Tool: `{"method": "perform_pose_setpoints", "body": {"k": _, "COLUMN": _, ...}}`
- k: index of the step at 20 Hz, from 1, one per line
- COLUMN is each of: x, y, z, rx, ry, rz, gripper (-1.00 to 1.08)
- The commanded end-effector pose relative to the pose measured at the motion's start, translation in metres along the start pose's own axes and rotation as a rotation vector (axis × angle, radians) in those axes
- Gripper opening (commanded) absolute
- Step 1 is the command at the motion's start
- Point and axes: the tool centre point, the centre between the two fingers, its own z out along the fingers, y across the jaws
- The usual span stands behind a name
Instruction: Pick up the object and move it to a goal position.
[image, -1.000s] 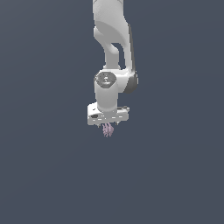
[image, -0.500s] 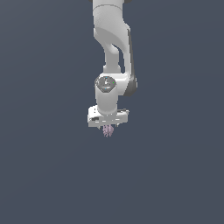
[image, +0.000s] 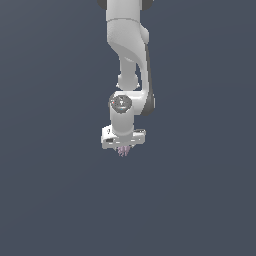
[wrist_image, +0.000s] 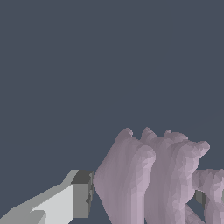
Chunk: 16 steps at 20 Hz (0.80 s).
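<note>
My gripper (image: 123, 150) pointing straight down, closed around the pale lilac object (image: 123, 151) (ribbed, spiky-edged), one finger (wrist_image: 81, 194) pressed against its side, plain grey backdrop all around.

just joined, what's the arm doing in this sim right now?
The single Panda arm has its tool pointing down, shut on the object, a tiny lilac-pink ribbed lump that pokes out just below the white tool head. In the wrist view the object sits pressed against one finger pad. No goal marker shows in either view, so how far is left cannot be told.
</note>
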Motion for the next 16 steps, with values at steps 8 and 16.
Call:
{"method": "perform_pose_setpoints", "body": {"k": 8, "x": 0.0, "y": 0.0, "z": 0.001, "rx": 0.0, "ry": 0.001, "rz": 0.0, "gripper": -1.0}}
{"method": "perform_pose_setpoints", "body": {"k": 16, "x": 0.0, "y": 0.009, "z": -0.012, "rx": 0.0, "ry": 0.002, "rz": 0.0, "gripper": -1.0}}
